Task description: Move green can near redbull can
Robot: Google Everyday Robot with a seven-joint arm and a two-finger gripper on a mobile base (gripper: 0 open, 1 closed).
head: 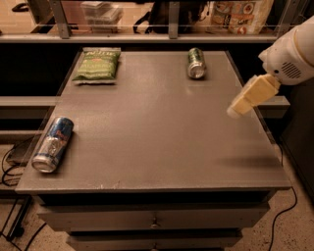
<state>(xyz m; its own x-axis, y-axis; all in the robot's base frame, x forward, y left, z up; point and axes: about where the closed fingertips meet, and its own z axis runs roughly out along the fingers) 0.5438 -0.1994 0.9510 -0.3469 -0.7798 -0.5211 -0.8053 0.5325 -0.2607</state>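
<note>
The green can (196,63) lies on its side at the far right of the grey table (157,127), its silver end facing me. The redbull can (52,144), blue and silver, lies on its side near the table's front left edge. My gripper (237,107) hangs above the table's right edge on a white arm (293,54). It is in front of and to the right of the green can, well apart from it, and far from the redbull can. It holds nothing that I can see.
A flat green chip bag (97,64) lies at the far left of the table. A shelf with a rail and packaged goods (240,14) runs behind the table. Drawers (154,220) sit below the front edge. Cables lie on the floor at both sides.
</note>
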